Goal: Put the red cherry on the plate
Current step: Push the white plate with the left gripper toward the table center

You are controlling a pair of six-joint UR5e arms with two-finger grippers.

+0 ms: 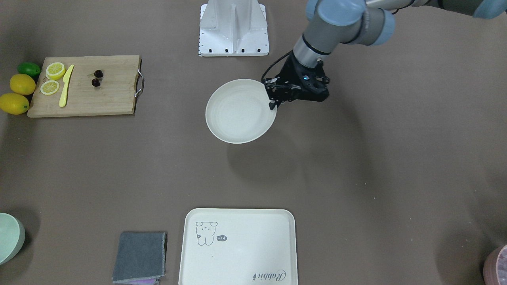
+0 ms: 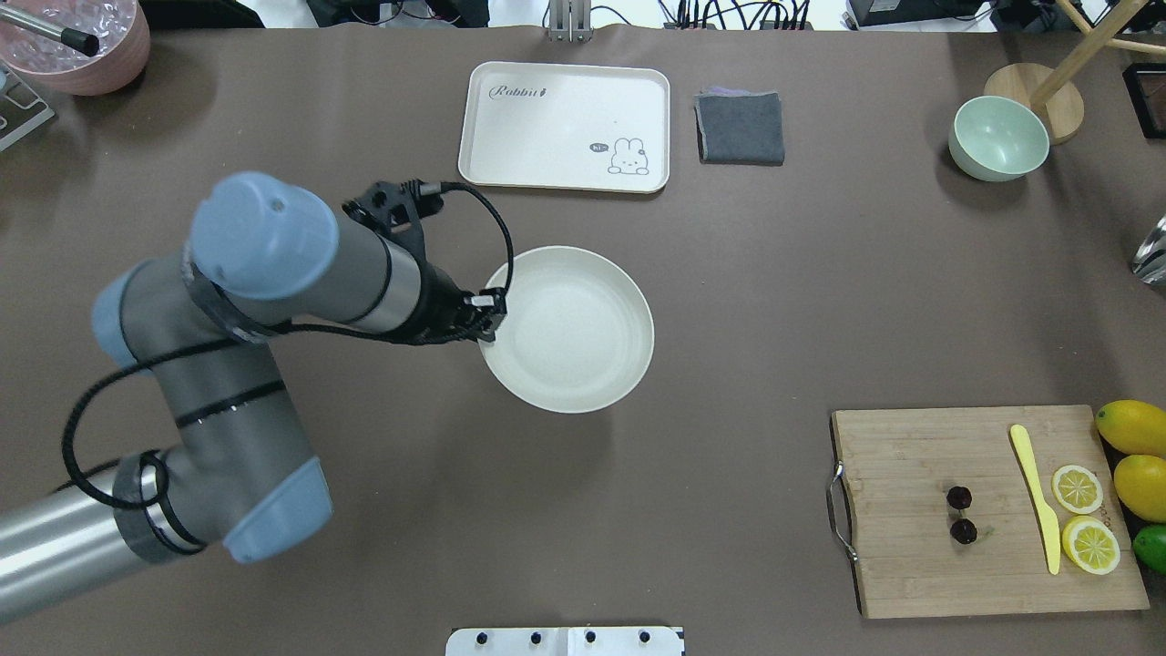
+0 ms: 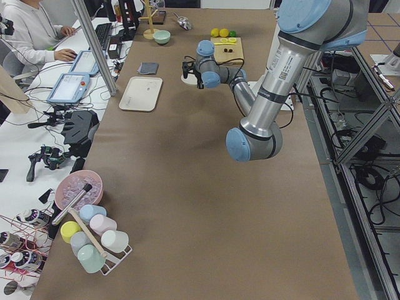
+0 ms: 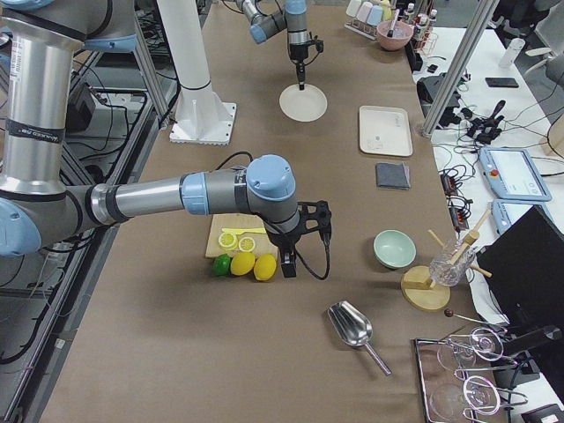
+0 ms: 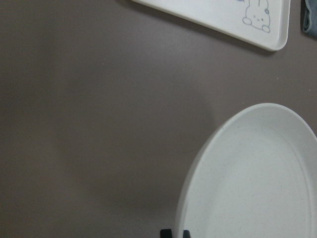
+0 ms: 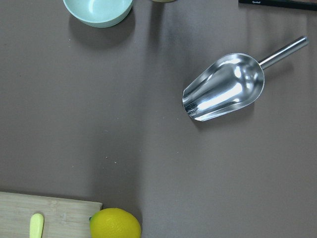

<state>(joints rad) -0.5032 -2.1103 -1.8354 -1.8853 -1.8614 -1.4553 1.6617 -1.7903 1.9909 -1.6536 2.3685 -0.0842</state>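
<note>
Cherries (image 2: 963,531): two, dark maroon, lying side by side near the middle of one wooden board (image 2: 911,565) at the table's right end, well apart from the plate (image 2: 583,346). On the same board lie one yellow knife (image 2: 1037,497) and two lemon slices (image 2: 1077,488). Just off the board's end sit two whole lemons (image 2: 1134,426) and one lime (image 2: 1152,547).

One plate is held up above mid-table with nothing on it. Across the table from the robot are one tray (image 2: 547,128), one grey cloth (image 2: 740,129) and one green bowl (image 2: 997,137). One metal scoop (image 6: 225,87) lies beyond the lemons.

The left gripper (image 2: 487,333) points down at the plate's left rim. Its fingers (image 5: 166,233) are drawn almost together, with the rim running between them, and appear to pinch it.

The right gripper (image 4: 289,264) hangs just beside the lemons, past the board's end. It shows only in the right side view, with its fingers wide open and holding nothing.
</note>
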